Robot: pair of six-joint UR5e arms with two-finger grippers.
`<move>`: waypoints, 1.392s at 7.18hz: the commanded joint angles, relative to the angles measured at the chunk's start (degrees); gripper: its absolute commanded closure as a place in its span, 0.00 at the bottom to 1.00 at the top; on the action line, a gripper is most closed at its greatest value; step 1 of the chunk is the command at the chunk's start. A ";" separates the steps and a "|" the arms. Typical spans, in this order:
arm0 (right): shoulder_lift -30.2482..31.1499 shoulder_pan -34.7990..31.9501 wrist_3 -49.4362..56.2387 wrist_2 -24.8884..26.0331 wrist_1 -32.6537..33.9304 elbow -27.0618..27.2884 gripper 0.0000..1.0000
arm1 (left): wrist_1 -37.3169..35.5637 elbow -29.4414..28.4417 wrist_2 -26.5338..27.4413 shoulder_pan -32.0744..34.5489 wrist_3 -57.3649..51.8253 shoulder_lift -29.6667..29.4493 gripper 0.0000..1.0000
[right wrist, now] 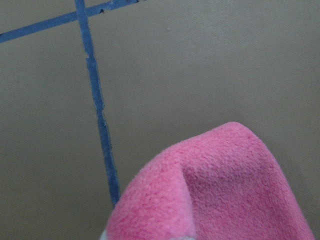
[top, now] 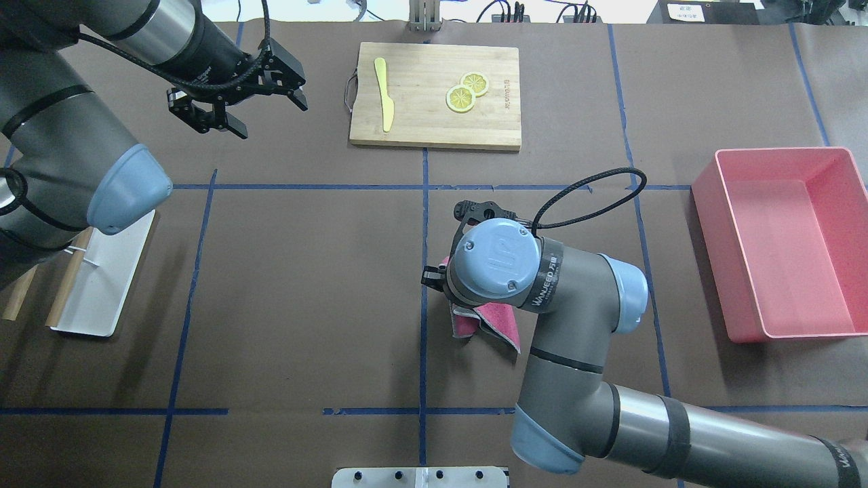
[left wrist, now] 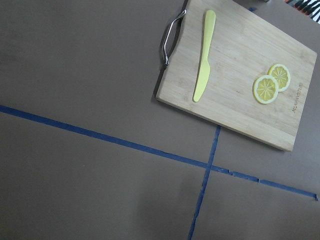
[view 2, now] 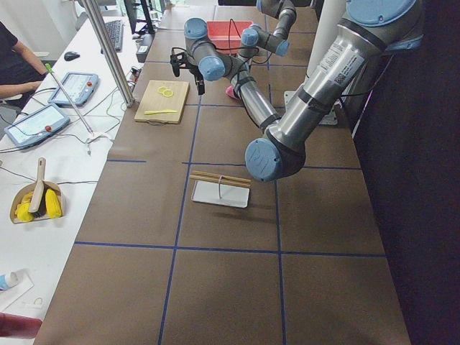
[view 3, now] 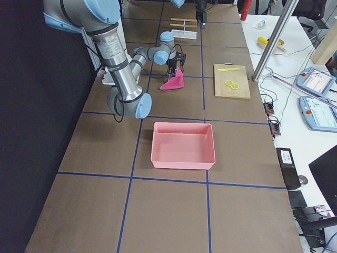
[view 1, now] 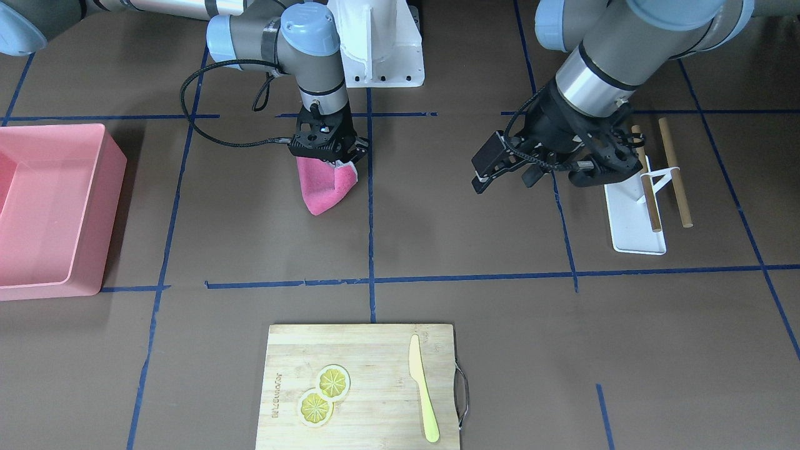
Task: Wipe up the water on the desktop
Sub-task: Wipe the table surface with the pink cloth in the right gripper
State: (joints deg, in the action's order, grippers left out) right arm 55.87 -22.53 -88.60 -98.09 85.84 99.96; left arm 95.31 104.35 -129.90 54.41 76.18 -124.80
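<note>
The dark-brown desktop (view 1: 437, 219) with blue tape lines shows no water that I can make out. My right gripper (view 1: 328, 155) is shut on a pink cloth (view 1: 325, 187), which hangs from it with its lower end at the desktop, just beside a blue tape line. The cloth also shows in the overhead view (top: 500, 324) under the right wrist and fills the bottom of the right wrist view (right wrist: 215, 195). My left gripper (top: 268, 115) is open and empty, raised above the desktop near the cutting board's handle side.
A bamboo cutting board (view 1: 375, 350) carries two lemon slices (view 1: 324, 394) and a yellow knife (view 1: 424, 397). A pink bin (view 1: 112, 187) stands on the right arm's side. A white tray (view 1: 628, 219) with wooden sticks (view 1: 675, 172) lies under the left arm.
</note>
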 commanded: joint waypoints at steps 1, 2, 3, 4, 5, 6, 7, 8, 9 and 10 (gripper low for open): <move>14.01 -2.50 5.58 -4.20 -0.06 11.51 1.00 | -0.13 1.20 -0.09 1.05 -1.65 1.23 0.04; 20.70 -4.00 8.24 -4.82 -0.14 14.36 1.00 | -0.13 1.21 -0.09 1.05 -1.74 1.75 0.04; 25.47 -5.84 13.49 -5.53 -0.32 14.65 1.00 | -0.13 1.21 -0.09 1.14 -2.09 1.93 0.03; 28.39 -7.69 17.63 -6.14 -0.32 15.26 1.00 | -0.22 1.21 -0.09 1.92 -3.74 2.11 0.03; 28.07 -7.79 17.94 -6.24 -0.32 15.09 1.00 | -0.22 1.12 -0.09 2.19 -3.85 2.11 0.03; 26.24 -7.27 17.15 -6.06 -0.15 14.57 1.00 | -0.22 1.21 -0.09 2.37 -3.94 2.54 0.03; 19.69 -7.18 15.06 -6.06 0.46 10.56 1.00 | -0.22 1.21 -0.09 2.98 -4.98 2.90 0.03; 12.23 -6.31 11.73 -6.15 0.56 5.47 1.00 | -0.22 1.29 -0.09 4.29 -8.99 4.03 0.03; 7.02 -4.39 7.96 -6.06 0.30 2.29 1.00 | -0.22 1.47 -1.22 5.61 -12.51 5.78 0.03; 1.49 -3.76 3.57 -5.97 -0.05 -0.96 1.00 | -0.22 1.56 -2.01 7.88 -16.38 7.37 0.02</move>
State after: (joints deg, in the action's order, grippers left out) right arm 64.21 -27.47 -80.12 -104.15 86.10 103.15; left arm 95.10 105.78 -130.97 60.01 64.28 -119.32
